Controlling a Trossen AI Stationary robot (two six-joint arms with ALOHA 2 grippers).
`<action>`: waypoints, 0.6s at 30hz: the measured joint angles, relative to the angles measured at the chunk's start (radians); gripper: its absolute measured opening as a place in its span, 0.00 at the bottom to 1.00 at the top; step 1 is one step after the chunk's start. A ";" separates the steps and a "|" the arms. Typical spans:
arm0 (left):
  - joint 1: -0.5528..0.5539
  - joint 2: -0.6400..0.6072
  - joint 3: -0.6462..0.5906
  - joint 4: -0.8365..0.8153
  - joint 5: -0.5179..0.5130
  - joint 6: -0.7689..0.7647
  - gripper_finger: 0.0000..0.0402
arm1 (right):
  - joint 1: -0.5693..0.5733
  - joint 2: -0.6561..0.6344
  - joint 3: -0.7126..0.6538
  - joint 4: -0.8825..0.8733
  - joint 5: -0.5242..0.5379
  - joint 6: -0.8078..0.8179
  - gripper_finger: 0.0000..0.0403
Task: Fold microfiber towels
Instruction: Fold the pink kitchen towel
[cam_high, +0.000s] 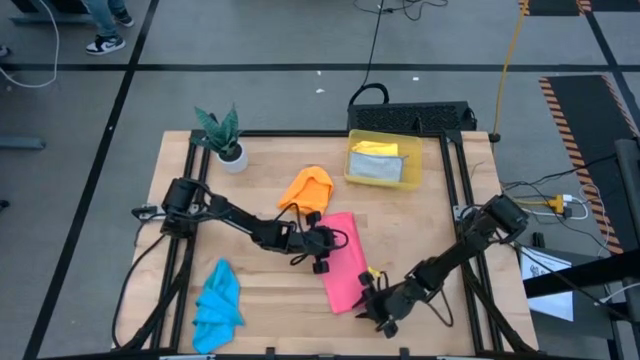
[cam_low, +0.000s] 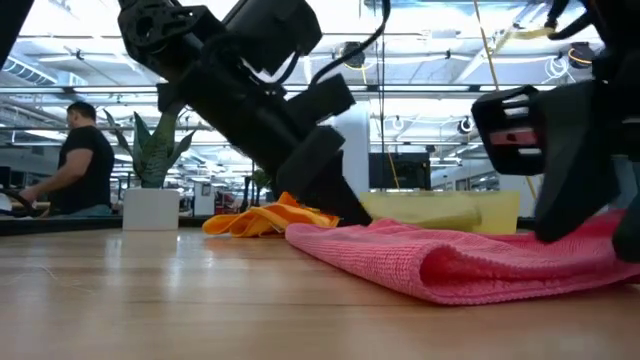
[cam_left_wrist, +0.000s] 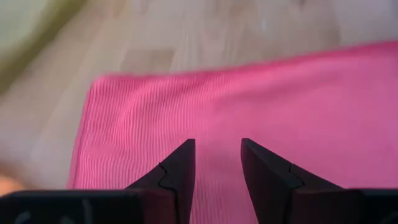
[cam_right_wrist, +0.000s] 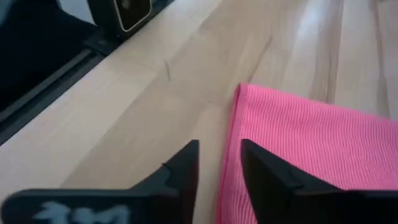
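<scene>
A pink microfiber towel (cam_high: 345, 268) lies on the wooden table as a long folded strip; the low view shows its rounded fold (cam_low: 450, 268) facing the near edge. My left gripper (cam_left_wrist: 217, 146) hovers open over the strip's far half (cam_high: 326, 256), with nothing between its fingers. My right gripper (cam_right_wrist: 219, 146) stands open at the strip's near end (cam_high: 370, 298), its fingers on either side of the towel's edge (cam_right_wrist: 235, 124). An orange towel (cam_high: 307, 187) lies bunched beyond the pink one. A bright blue towel (cam_high: 217, 305) lies crumpled at the near left.
A translucent yellow bin (cam_high: 352, 170) at the far right holds grey and yellow cloths. A potted plant (cam_high: 225, 135) stands at the far left. Bare wood lies between the blue and pink towels. A person (cam_low: 85, 160) is in the room behind the table.
</scene>
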 joint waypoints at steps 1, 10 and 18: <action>0.000 0.000 0.000 -0.005 -0.002 -0.006 0.33 | -0.003 0.003 0.015 -0.030 0.000 0.000 0.30; 0.000 0.000 0.000 0.009 -0.003 -0.010 0.33 | -0.015 0.026 0.079 -0.264 0.123 0.004 0.33; -0.012 -0.053 0.002 -0.091 -0.152 -0.059 0.33 | -0.017 0.021 0.078 -0.285 0.122 0.008 0.05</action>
